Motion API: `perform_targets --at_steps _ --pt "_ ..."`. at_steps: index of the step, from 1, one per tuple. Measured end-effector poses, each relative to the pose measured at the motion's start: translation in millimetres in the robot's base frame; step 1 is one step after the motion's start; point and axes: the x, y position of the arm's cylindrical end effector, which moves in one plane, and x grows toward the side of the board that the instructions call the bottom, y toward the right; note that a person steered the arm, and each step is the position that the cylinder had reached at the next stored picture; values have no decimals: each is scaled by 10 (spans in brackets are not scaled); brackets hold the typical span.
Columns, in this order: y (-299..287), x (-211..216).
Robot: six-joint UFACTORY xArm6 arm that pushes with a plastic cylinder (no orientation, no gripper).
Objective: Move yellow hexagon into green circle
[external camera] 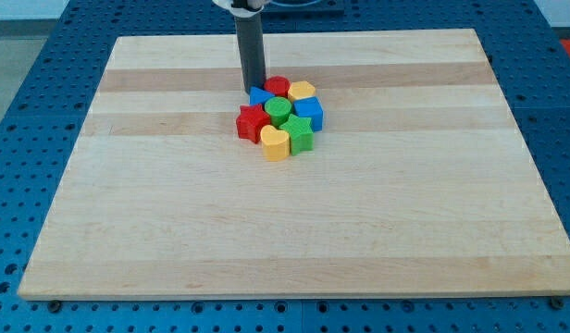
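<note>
My tip (254, 92) stands on the wooden board (155, 231) just at the view's-left, far side of a tight cluster of blocks that sits a little above the board's middle, nearer its top edge than its bottom edge. There are no jaws to speak of here, only the straight rod, so open or closed does not apply. The yellow hexagon (302, 91) lies at the cluster's top right, toward the board's top right corner, and the green circle (278, 111) is directly below and to the left of it, apparently touching or all but touching it. So the hexagon lies to the view's right of my tip, with the red round block (278, 86) and the blue block (260, 96) between them. Judging from this, a push toward the circle would have to come from the hexagon's far right side, meaning my tip must first go round the cluster's top. Also packed in are a red star (252, 122), a yellow heart (275, 143), a green star (301, 134) and a blue cube (310, 112). No containers are on the board
</note>
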Motion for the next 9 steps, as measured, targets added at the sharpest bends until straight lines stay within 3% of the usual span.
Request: perform_targets --at_steps 2,4,6,9 --pt "29 -304" --pt "723 -494" --pt "923 -53" --pt "947 228"
